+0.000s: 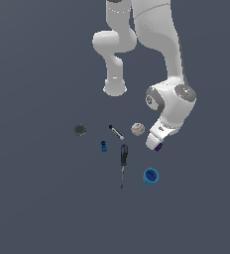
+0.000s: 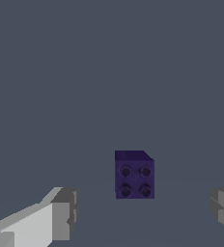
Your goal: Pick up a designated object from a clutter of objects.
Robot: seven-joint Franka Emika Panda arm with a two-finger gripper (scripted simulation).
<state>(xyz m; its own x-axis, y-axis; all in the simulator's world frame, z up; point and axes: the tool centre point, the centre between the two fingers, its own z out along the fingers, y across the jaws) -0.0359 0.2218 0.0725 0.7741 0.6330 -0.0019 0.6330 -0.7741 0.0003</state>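
Observation:
The dark purple block has studs on one face and lies on the grey floor between my two fingers. My gripper is open, its jaws wide apart on either side of the block and not touching it. In the exterior view the gripper hangs low over the block, which mostly hides behind the white hand; only a purple corner shows. The clutter lies to the exterior view's left of it.
A white baseball sits close beside the hand. A blue cup lies just in front. A screwdriver, a thin marker-like stick, a small blue cylinder and a dark disc lie further left.

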